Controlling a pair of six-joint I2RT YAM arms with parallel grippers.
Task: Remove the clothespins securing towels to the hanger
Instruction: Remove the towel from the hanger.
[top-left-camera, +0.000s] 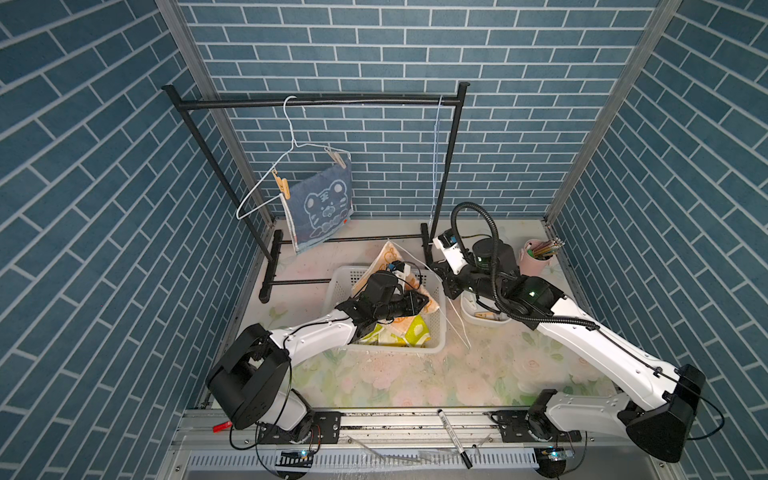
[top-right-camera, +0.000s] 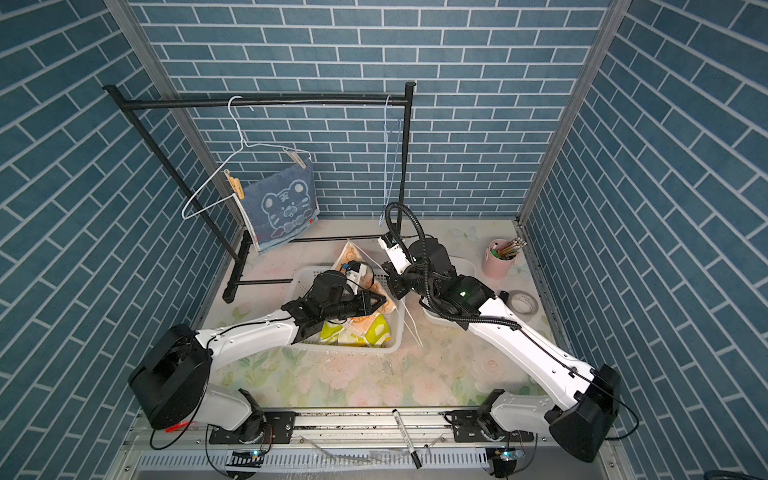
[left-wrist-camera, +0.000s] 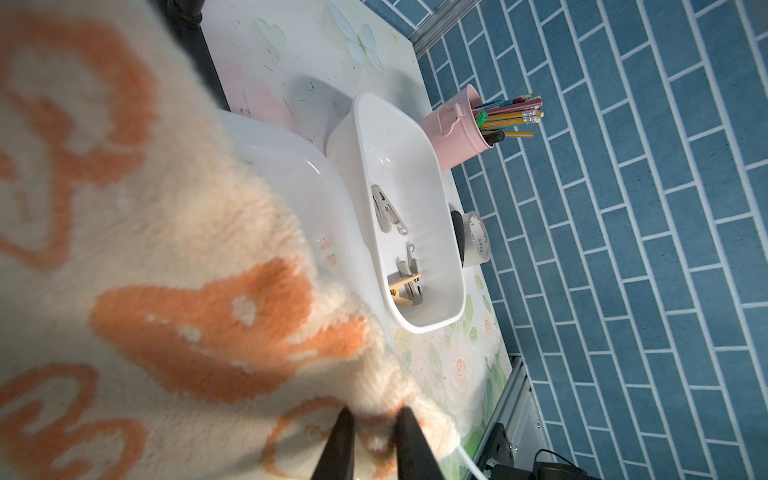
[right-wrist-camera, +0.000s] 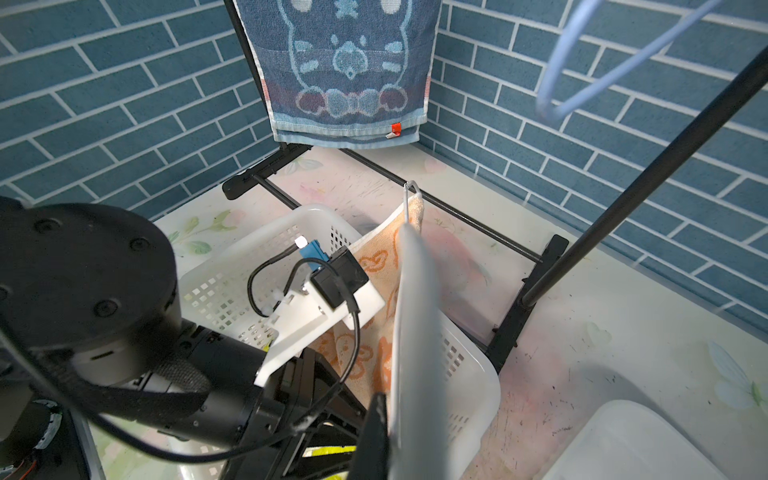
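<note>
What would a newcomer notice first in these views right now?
The blue tiger towel hangs on the black rack at the back, pinned to a white hanger by two clothespins. Next, the orange bunny towel over the white basket, its corner pinched by the left end effector. Loose clothespins lie in the small white tub.

Denim-blue tiger towel (top-left-camera: 322, 208) hung by two tan wooden clothespins (top-left-camera: 281, 183), orange-cream bunny towel (left-wrist-camera: 166, 249) over white basket (top-left-camera: 395, 348) rim, yellow-green towel (top-left-camera: 417, 331) inside, loose clothespins (left-wrist-camera: 388, 210) in white tub (left-wrist-camera: 399, 137)
</note>
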